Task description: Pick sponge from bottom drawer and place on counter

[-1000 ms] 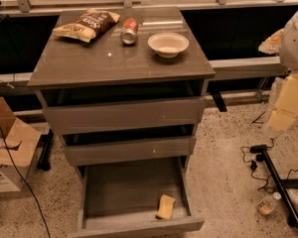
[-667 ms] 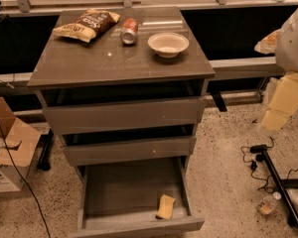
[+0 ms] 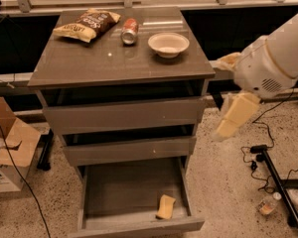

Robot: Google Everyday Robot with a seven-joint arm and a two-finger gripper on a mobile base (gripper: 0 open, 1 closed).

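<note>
The sponge (image 3: 165, 207) lies in the open bottom drawer (image 3: 139, 227), front right. The gripper (image 3: 233, 118) hangs right of the drawers, holding nothing; open or closed, I cannot tell. A chip bag (image 3: 87, 24), can (image 3: 129, 31) and bowl (image 3: 168, 44) sit on the counter (image 3: 104, 63).

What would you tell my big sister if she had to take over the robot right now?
Gripper: in the air to the right of the cabinet, apart from it, beside the upper drawers and far above the sponge.
Sponge: lying in the bottom drawer, near its front right corner.
Bottom drawer: pulled open, so that part is done.
Counter: has a chip bag, a can and a white bowl towards the back; the front part looks free.
Left to do: bring the gripper down into the drawer, grab the sponge, lift it out and set it on the counter.
</note>
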